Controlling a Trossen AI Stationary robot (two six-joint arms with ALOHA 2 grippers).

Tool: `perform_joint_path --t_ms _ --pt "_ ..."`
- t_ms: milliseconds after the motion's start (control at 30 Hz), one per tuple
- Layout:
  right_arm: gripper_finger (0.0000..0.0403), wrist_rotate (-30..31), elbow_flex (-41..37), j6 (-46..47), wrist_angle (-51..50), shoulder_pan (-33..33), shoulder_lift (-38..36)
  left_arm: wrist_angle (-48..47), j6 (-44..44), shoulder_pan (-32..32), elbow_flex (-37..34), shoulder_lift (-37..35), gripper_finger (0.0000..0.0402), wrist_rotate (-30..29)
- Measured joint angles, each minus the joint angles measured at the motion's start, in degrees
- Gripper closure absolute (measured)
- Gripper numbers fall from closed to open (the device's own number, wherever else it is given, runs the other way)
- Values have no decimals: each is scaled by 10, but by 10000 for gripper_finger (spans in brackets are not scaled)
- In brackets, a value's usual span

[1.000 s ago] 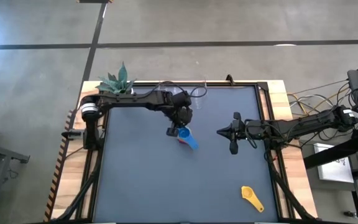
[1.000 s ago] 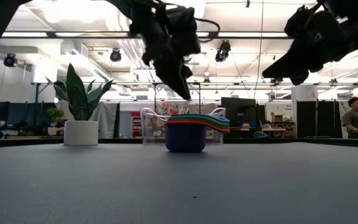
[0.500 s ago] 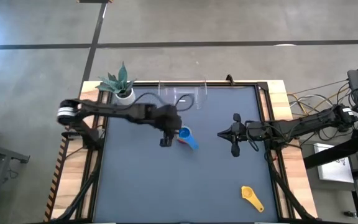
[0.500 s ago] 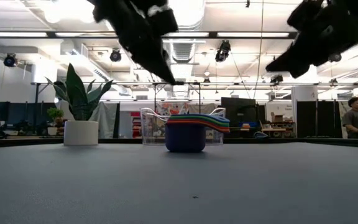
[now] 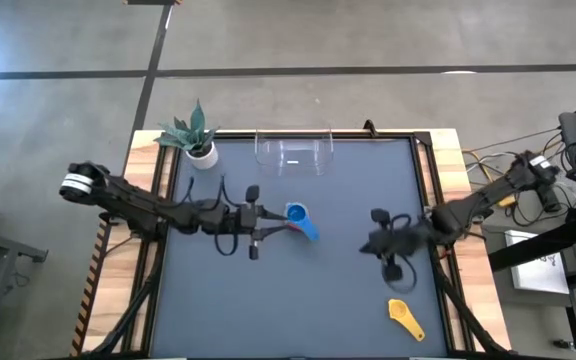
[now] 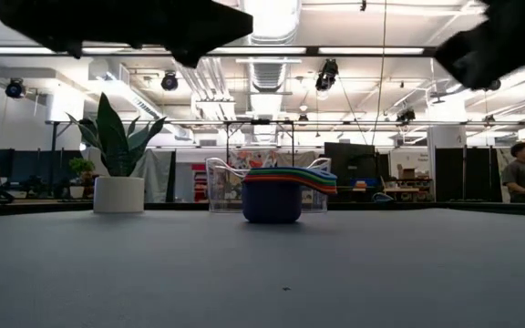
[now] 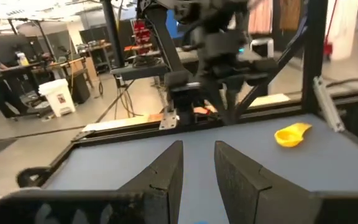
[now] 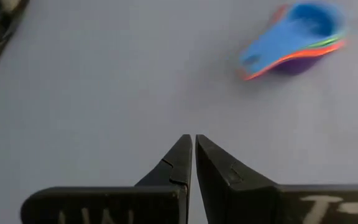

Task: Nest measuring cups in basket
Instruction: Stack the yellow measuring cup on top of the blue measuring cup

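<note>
My left fingers (image 5: 255, 222) have pulled back from the stack of cups (image 5: 299, 219) and now hang just to its left, over the middle of the tabletop (image 5: 298, 300). They stand a little apart with nothing between them, as the left wrist view shows (image 7: 197, 171). A moment ago they were right at the stack; now they are clear of it, so I judge the blue cup has been let go on top.

The stack sits on the tabletop, blue on top with the other colours nested under it, in front of the basket (image 5: 293, 152) and not inside it. The basket stands at the far edge, beside the plant pot (image 5: 202, 153).

My right fingers (image 8: 193, 155) are pressed together and hold nothing. That arm has swung nearer and now hangs over the right part of the tabletop (image 5: 386, 243), closer to the yellow cup (image 5: 405, 316), which lies alone near the right front corner.

So I judge yellow is the last cup to be nested, and the whole stack still has to go into the basket.
</note>
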Motion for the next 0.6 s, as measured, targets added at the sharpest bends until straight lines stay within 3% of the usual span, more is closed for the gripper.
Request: perform_joint_path --t_ms 233,600 --pt "390 11 1 130 -13 154 60 40 -56 -1 -21 22 327 0" --pt "390 20 1 415 -52 308 105 16 -23 -2 74 111 327 21"
